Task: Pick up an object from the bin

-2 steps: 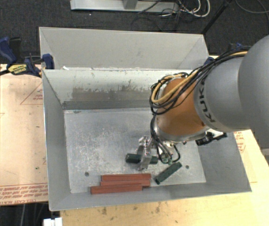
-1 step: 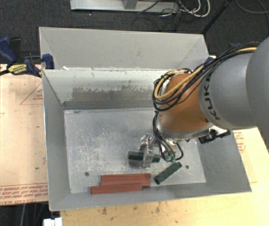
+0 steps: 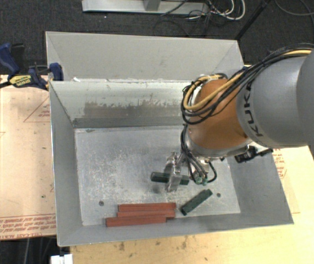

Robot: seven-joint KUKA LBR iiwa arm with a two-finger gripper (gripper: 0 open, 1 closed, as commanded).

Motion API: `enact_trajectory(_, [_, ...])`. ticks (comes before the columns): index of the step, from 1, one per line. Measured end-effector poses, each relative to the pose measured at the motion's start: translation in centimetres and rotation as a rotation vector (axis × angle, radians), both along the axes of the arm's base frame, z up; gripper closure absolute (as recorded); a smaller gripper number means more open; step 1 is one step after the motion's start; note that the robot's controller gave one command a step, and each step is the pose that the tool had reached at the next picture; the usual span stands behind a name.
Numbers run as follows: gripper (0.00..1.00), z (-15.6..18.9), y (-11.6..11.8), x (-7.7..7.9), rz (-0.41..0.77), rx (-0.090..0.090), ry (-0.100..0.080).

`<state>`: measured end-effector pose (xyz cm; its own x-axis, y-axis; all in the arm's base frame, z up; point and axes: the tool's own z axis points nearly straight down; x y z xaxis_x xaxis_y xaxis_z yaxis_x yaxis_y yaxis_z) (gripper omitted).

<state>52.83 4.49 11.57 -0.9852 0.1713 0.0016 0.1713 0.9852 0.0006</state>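
Observation:
My gripper (image 3: 172,176) is low over the bin's floor, right of the middle, its metal fingers pointing down. A small dark green piece (image 3: 160,177) lies at the fingers, sticking out to their left; whether it is clamped I cannot tell. Another dark green bar (image 3: 196,201) lies slanted just below and right of the gripper. Along the front wall lie three reddish-brown flat bars (image 3: 141,214), stacked side by side.
The arm with its orange cover and cables hangs over the bin's right half, hiding the floor beneath it. The left half of the floor is bare scratched metal behind the reddish-brown bars.

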Motion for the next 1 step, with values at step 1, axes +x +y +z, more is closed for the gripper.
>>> enact_trajectory(1, [1.00,1.17,0.02,0.13,0.000,0.000,-0.007])
